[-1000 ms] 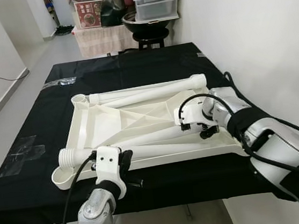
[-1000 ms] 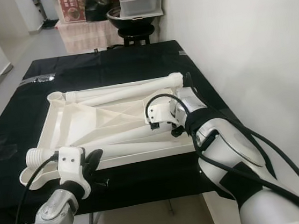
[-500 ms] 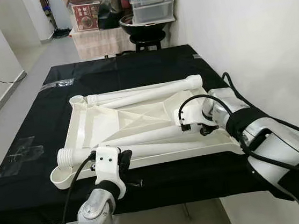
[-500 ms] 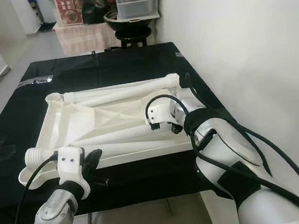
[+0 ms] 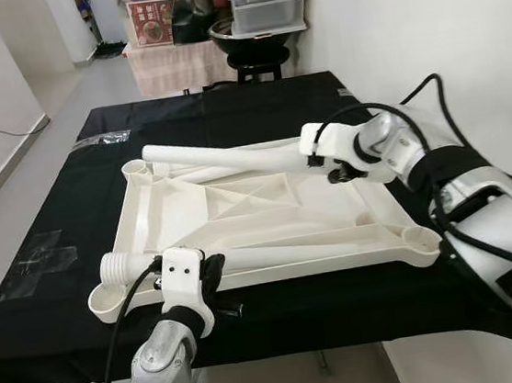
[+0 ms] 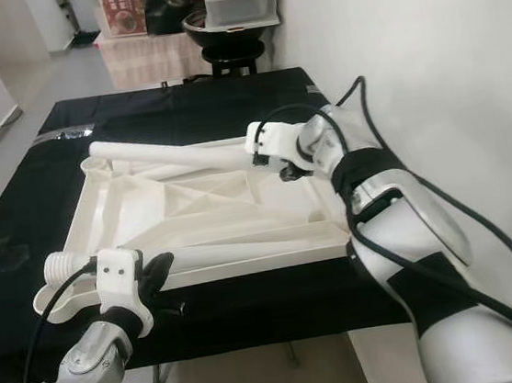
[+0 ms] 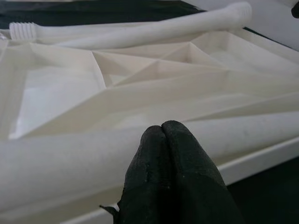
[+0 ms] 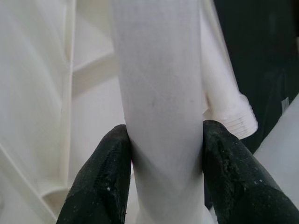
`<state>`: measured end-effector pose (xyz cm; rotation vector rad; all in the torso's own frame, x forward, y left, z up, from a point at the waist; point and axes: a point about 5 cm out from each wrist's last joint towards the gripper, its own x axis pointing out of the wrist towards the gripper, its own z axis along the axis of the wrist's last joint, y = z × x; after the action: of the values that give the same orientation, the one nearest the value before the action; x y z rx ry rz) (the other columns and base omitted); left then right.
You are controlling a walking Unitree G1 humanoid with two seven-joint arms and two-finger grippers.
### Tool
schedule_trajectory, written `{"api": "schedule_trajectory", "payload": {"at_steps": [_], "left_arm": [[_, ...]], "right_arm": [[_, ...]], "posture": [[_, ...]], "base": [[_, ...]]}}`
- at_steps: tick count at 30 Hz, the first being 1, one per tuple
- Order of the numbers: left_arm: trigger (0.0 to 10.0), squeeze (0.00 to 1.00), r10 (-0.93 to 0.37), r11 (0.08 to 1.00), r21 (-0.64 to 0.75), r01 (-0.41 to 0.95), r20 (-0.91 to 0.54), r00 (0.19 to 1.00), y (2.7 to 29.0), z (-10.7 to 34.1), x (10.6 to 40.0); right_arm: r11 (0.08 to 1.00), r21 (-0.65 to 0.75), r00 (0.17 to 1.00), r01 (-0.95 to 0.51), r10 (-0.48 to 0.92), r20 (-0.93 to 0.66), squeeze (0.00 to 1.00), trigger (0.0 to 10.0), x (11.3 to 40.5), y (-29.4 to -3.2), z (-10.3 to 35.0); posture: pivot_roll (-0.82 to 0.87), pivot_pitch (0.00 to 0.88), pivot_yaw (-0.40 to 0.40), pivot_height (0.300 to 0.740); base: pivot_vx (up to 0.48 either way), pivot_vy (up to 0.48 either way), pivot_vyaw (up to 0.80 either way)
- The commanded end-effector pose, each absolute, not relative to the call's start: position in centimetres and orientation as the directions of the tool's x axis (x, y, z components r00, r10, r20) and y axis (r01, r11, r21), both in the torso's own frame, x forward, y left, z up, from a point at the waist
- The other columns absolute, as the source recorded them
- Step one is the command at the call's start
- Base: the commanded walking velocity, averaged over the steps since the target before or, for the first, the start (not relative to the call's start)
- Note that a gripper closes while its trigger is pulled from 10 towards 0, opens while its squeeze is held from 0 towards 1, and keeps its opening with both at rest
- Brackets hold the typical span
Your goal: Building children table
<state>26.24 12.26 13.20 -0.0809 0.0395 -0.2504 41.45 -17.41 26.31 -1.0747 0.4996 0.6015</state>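
Gripping a white table leg near its right end, the right gripper held it lifted above the upturned white tabletop, its long axis running left and far, while the closed, empty left gripper rested at the near-left edge.

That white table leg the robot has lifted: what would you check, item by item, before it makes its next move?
1. Grip on the lifted leg: the right gripper has its jaws closed around it, one on each side. Ok.
2. Leg free of the tabletop: the held end is raised above it; whether the far end still touches the corner, cannot tell.
3. Upside-down tabletop lying flat on the black cloth: ok.
4. Corner socket near the right arm is open and unblocked: ok.
5. Left gripper: jaws shut and empty, just before a leg lying on the tabletop: ok.
6. Which end of the lifted leg carries the thread: cannot tell.
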Motion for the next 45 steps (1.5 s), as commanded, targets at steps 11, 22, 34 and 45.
{"api": "schedule_trajectory", "payload": {"at_steps": [11, 22, 34, 45], "left_arm": [[10.0, 1.00, -0.305, 0.895, -0.198, 0.399, 0.380, 0.873, 13.0, 23.4, 27.2], [10.0, 1.00, -0.241, 0.882, -0.242, 0.405, 0.507, 0.828, 14.5, 27.7, 27.9], [10.0, 1.00, -0.237, 0.849, -0.332, 0.411, 0.455, 0.858, 14.7, 27.7, 30.1], [10.0, 0.00, -0.314, 0.813, -0.323, 0.484, 0.458, 0.832, 13.9, 28.5, 30.5]], "right_arm": [[0.724, -0.262, 0.769, -0.638, 0.590, -0.246, 0.00, 10.0, 41.4, -14.1, 27.4], [0.746, -0.303, 0.804, -0.593, 0.570, -0.170, 0.00, 10.0, 40.9, -13.1, 25.5], [0.675, -0.361, 0.747, -0.644, 0.656, -0.105, 0.00, 10.0, 38.6, -10.6, 24.7], [0.606, -0.403, 0.691, -0.686, 0.717, -0.097, 0.00, 10.0, 37.0, -9.1, 24.9]], "posture": [[-0.03, 0.000, -0.008, 0.740], [-0.03, 0.000, -0.002, 0.740], [-0.03, 0.000, 0.018, 0.740], [-0.04, 0.000, 0.030, 0.740]], "base": [[0.000, 0.000, 0.00], [0.000, 0.000, 0.00], [0.000, 0.000, 0.00], [0.000, 0.000, 0.00]]}}
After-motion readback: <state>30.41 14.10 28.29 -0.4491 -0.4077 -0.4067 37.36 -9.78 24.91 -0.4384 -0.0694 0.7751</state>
